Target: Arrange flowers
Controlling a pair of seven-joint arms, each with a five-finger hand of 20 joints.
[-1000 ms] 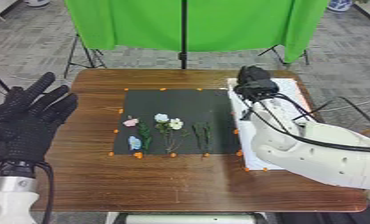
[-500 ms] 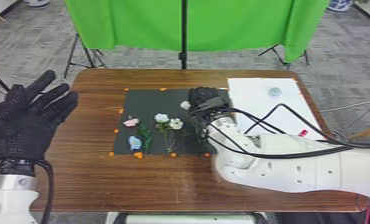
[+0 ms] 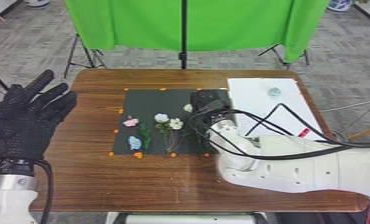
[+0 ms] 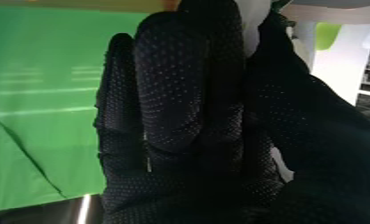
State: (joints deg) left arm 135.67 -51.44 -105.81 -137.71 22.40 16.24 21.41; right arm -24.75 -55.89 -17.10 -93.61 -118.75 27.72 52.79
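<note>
Nearest, at the left side of the brown wooden table (image 3: 128, 185), the black-gloved left hand (image 3: 21, 120), fingers spread wide and holding nothing. Farther in, on a square black mat (image 3: 146, 101), a pale blue flower (image 3: 134, 143), then a pair of white flowers on leafy green stems (image 3: 169, 121) and a small pink flower (image 3: 130, 121). Beyond, above the right part of the mat, the black-gloved right hand (image 3: 212, 102), fingers and thumb drawn narrow, apparently around a single white blossom (image 3: 188, 107) peeping out at the left edge of the glove. Exact grip impossible to tell. To the right, a white sheet (image 3: 252, 95) with a small pale item (image 3: 274, 92) on it. Could crush or bend the blossom by lowering or squeezing too hard; could also let it drop askew by releasing too high, or drag the neighbouring pair along by snagging leaves with the glove or the loose black cables (image 3: 279, 157). Compared with a second ago, right hand moved from the far part of the sheet to over the mat, with blossom newly in sight; since half a second ago, barely shifted. Left hand and laid-out flowers unchanged.
</note>
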